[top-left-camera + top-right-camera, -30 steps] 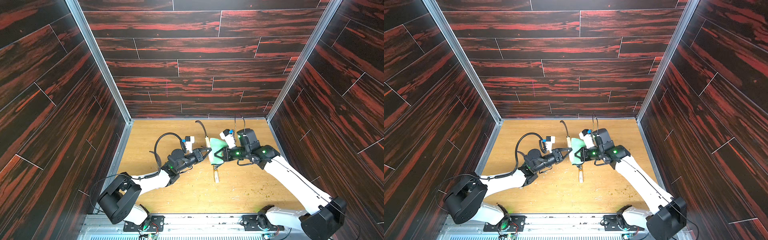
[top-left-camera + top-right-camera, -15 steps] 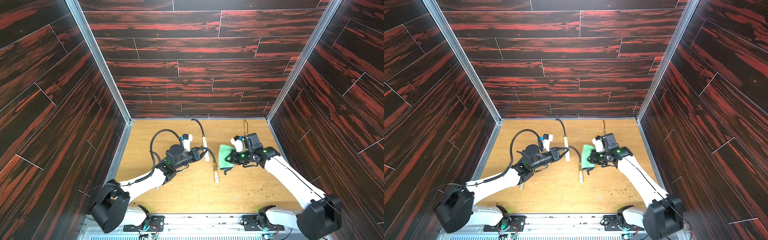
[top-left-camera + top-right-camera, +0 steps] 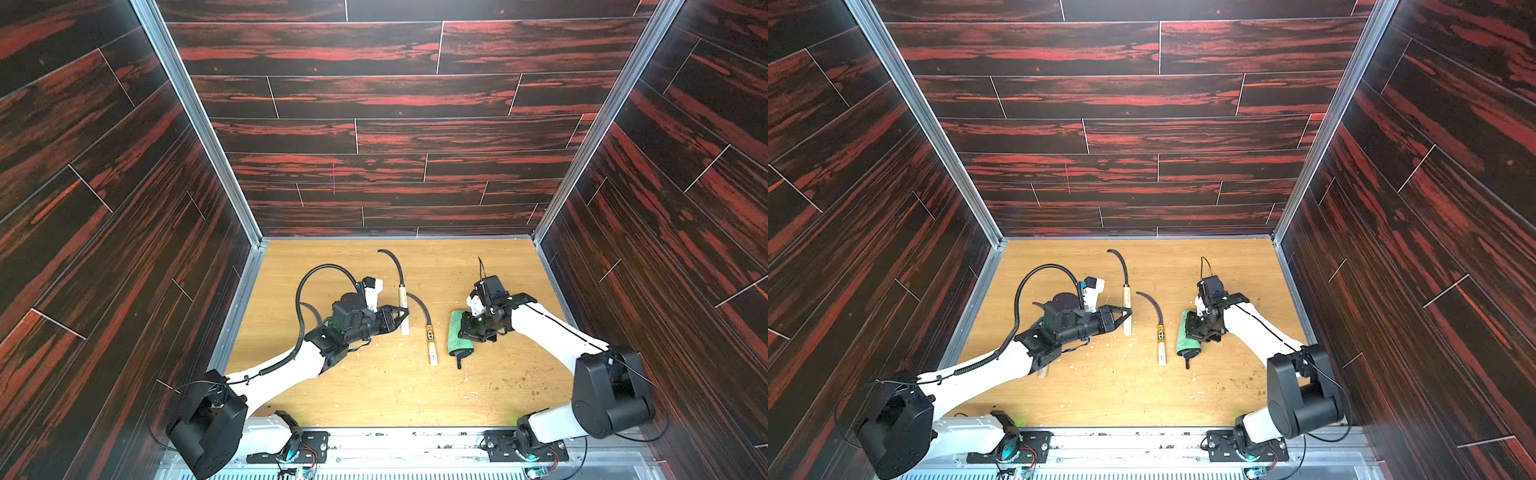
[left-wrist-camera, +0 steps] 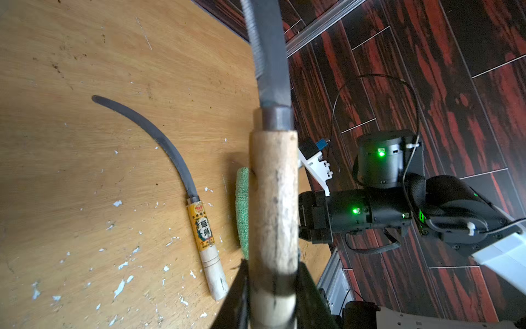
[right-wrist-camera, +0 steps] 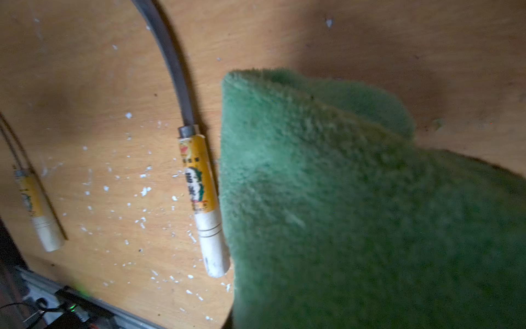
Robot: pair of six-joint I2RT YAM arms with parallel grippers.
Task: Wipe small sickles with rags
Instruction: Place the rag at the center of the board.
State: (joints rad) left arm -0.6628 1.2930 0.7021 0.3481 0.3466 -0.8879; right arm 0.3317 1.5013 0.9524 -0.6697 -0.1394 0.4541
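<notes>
The left end effector (image 3: pixel 400 318) is shut tight on the pale handle of a plain sickle (image 4: pixel 273 199), around the middle. The dark blade curves away past the fingertips toward the back wall. I cannot tell if this sickle touches the table (image 3: pixel 374 395) or hangs just over it. Between the two end effectors a labelled sickle (image 3: pixel 430 332) lies flat on the table. It has a yellow band on its handle and its blade points at the back wall too. Nothing is holding it. The rag (image 3: pixel 456 332) is green and fluffy and folded up. It hangs from the right end effector (image 3: pixel 468 330), low over the table, just beside the labelled sickle's handle. Whether rag and handle touch, I cannot tell. A black cord (image 3: pixel 459 361) sticks out of the rag's near end. The right end effector has the rag in its jaws, but they are hidden, so I cannot tell how far they are open or closed. A third sickle (image 5: pixel 39 216), also with a yellow band, lies behind the left end effector, mostly under that arm. Small white flecks (image 4: pixel 122 265) dot the table around the labelled sickle.
</notes>
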